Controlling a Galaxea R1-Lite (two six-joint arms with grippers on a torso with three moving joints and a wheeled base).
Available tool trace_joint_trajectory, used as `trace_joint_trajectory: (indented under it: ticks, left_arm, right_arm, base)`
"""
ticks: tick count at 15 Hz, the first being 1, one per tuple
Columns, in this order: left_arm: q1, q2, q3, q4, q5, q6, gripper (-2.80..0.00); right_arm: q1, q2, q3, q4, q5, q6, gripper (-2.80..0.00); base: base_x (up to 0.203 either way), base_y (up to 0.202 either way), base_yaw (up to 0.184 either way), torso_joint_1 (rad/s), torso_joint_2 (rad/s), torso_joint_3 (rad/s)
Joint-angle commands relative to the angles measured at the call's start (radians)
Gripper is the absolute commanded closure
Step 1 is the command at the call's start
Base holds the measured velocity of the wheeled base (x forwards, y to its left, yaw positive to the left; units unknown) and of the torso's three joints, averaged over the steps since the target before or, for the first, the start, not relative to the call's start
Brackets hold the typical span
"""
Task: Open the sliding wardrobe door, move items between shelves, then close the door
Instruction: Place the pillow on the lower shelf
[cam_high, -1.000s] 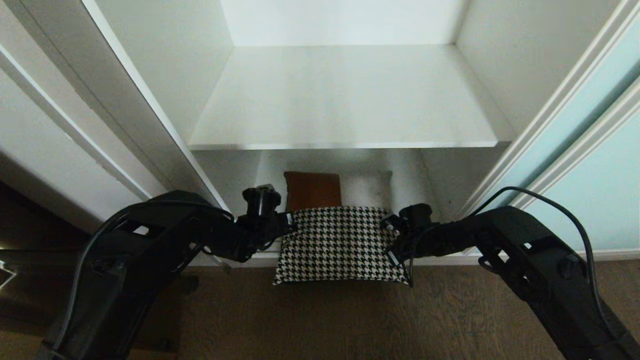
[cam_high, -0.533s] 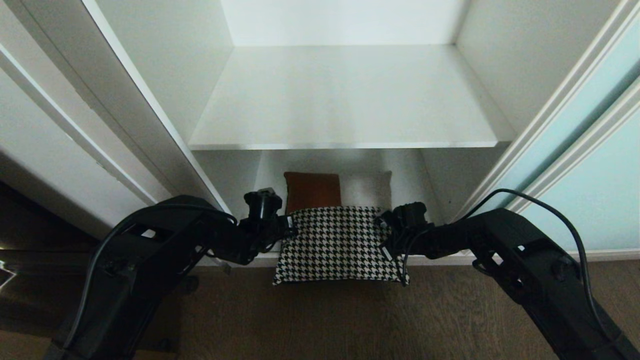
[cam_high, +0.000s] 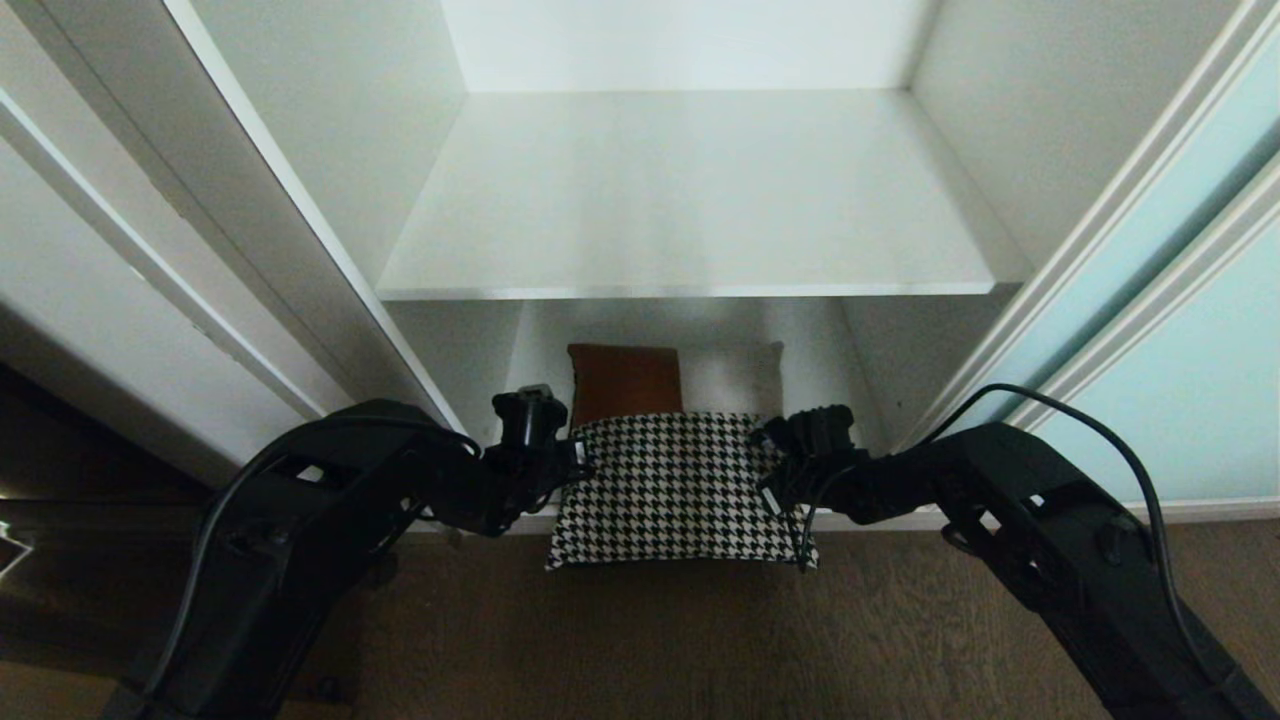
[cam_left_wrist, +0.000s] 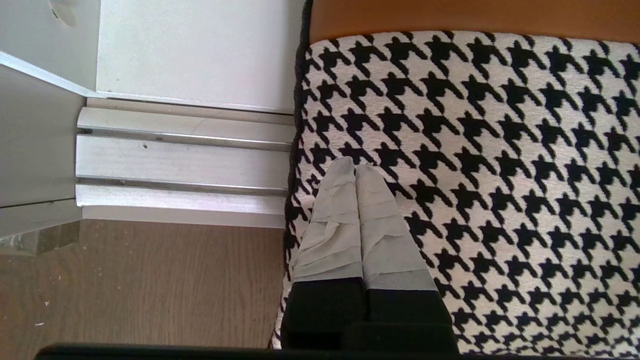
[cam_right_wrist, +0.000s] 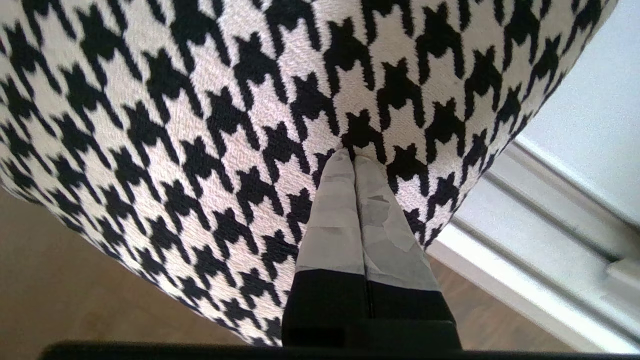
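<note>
My left gripper (cam_high: 578, 455) sits at lower centre-left of the head view, fingers pressed flat together with nothing between them, their taped tips (cam_left_wrist: 356, 172) lying on the left edge of the cushion (cam_high: 675, 488). Further right, my right gripper (cam_high: 768, 472) is also squeezed shut on nothing, its tips (cam_right_wrist: 350, 160) touching the houndstooth cloth near the cushion's right edge. I count one cushion, and it lies low in the middle of the frame, half in the wardrobe's bottom compartment and half out over the floor track (cam_left_wrist: 182, 162) and the wooden floor (cam_high: 640, 640); its rust-brown patch (cam_high: 625, 380) and grey patch point into the compartment. I see two shelves: the white board (cam_high: 690, 200) filling the upper middle of the frame, bare on top, and the bottom board (cam_left_wrist: 200, 50) under the cushion's far half. A white side panel (cam_high: 120, 260) runs down the left. At the far right stands the sliding wardrobe door (cam_high: 1190, 400), pale aqua glass, pushed aside so the opening is clear.
</note>
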Motion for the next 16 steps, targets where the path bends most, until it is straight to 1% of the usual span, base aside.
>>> trace_joint_trajectory:
  ticks: [1,3,5,7,9,10,11,12,13,16]
  left_arm:
    - [0.001,0.002,0.003,-0.005,0.002,-0.003,0.00]
    - [0.001,-0.003,0.012,-0.013,0.000,-0.001,0.00]
    - [0.000,-0.006,0.043,-0.047,-0.001,0.003,0.00]
    - [-0.001,-0.022,0.091,-0.084,-0.017,0.014,0.00]
    - [-0.002,-0.035,0.124,-0.089,-0.043,0.016,0.00]
    - [-0.004,-0.040,0.141,-0.089,-0.054,0.017,0.00]
    - [-0.007,-0.043,0.150,-0.091,-0.060,0.024,0.00]
    - [-0.008,-0.040,0.151,-0.090,-0.060,0.031,0.00]
    - [-0.008,-0.039,0.156,-0.088,-0.062,0.038,0.00]
    - [-0.010,-0.049,0.194,-0.088,-0.117,0.042,0.00]
  right_arm:
    - [-0.001,-0.011,0.004,-0.001,0.001,0.066,0.00]
    - [-0.002,-0.058,0.021,0.004,0.007,0.111,0.00]
    - [-0.004,-0.121,0.087,0.001,0.026,0.125,0.00]
    - [-0.004,-0.195,0.181,-0.001,0.078,0.173,0.00]
    - [0.001,-0.250,0.286,-0.014,0.130,0.211,0.00]
    - [0.002,-0.264,0.331,-0.045,0.142,0.220,0.00]
    - [0.002,-0.266,0.364,-0.114,0.149,0.236,0.00]
    - [0.002,-0.256,0.380,-0.168,0.152,0.257,0.00]
    - [0.002,-0.239,0.383,-0.181,0.152,0.265,0.00]
    - [0.004,-0.216,0.386,-0.189,0.153,0.269,0.00]
  base:
    - [0.000,0.000,0.000,0.000,0.00,0.000]
    - [0.000,0.000,0.000,0.000,0.00,0.000]
    - [0.000,0.000,0.000,0.000,0.00,0.000]
    - [0.000,0.000,0.000,0.000,0.00,0.000]
    - [0.000,0.000,0.000,0.000,0.00,0.000]
    - [0.000,0.000,0.000,0.000,0.00,0.000]
    - [0.000,0.000,0.000,0.000,0.00,0.000]
    - [0.000,0.000,0.000,0.000,0.00,0.000]
    - [0.000,0.000,0.000,0.000,0.00,0.000]
    - [0.000,0.000,0.000,0.000,0.00,0.000]
